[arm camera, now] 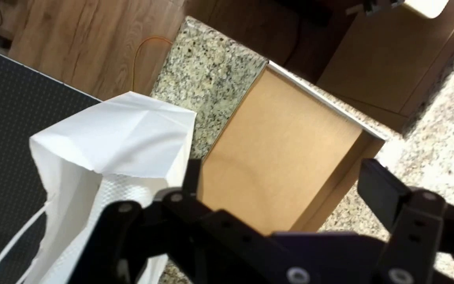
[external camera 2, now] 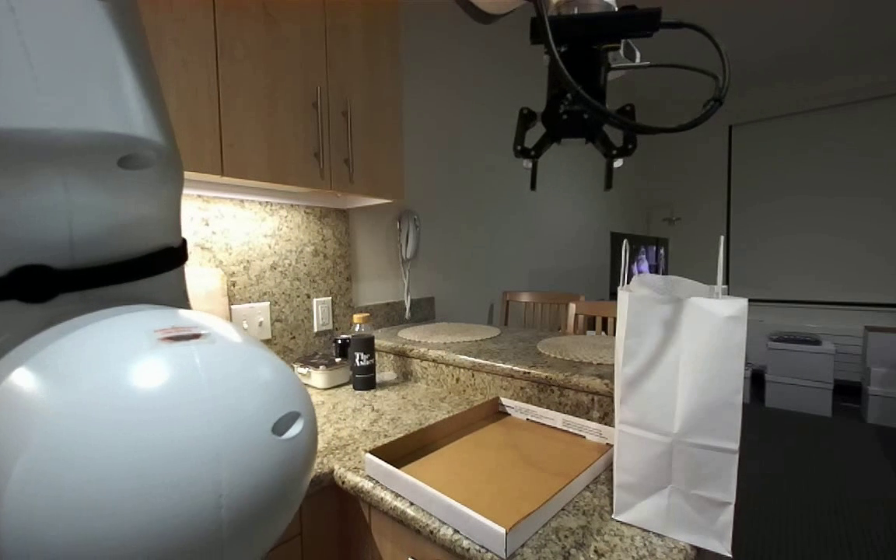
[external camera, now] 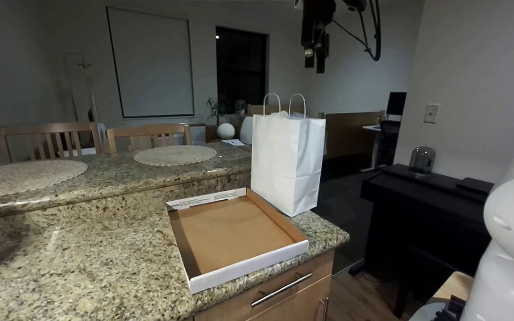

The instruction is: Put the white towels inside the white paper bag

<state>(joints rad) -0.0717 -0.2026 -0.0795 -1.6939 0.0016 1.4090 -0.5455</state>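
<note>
The white paper bag (external camera: 279, 160) stands upright at the counter's end in both exterior views, its loop handles raised. From above, in the wrist view, the bag (arm camera: 128, 138) gapes open and textured white cloth, which I take for the white towels (arm camera: 122, 193), lies inside it. My own gripper covers part of the bag's mouth there, so how many towels it holds cannot be told. High over the counter, above the bag's top, hangs my gripper (external camera 2: 571, 185). Its fingers are spread wide with nothing between them, and in the wrist view the gripper (arm camera: 282, 169) has the bag to its left.
A shallow brown cardboard tray (external camera: 234, 227) with white outer walls lies on the granite counter beside the bag. Behind rises a ledge bearing woven placemats (external camera: 175, 155). A dark bottle (external camera 2: 362, 358) stands farther along. The bag sits close to the counter's edge (arm camera: 172, 63).
</note>
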